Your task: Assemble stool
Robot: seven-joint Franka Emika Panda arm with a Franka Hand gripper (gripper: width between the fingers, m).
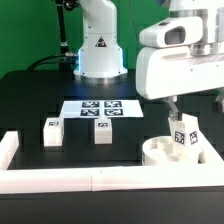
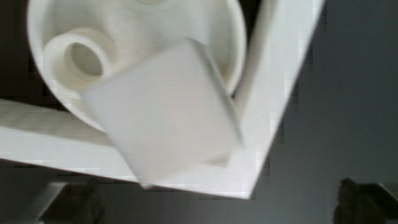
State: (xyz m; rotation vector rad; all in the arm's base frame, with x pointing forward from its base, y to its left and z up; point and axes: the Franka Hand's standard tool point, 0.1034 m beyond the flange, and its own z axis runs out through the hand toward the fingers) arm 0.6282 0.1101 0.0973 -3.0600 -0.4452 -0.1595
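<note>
Wrist view: seat socket (exterior hides)

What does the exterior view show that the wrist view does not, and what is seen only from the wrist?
Only the exterior view shows one loose leg, another loose leg, the marker board and the robot's base. Only the wrist view shows the round socket in the seat disc. Both show the seat disc, the third leg at it and the border rail.
</note>
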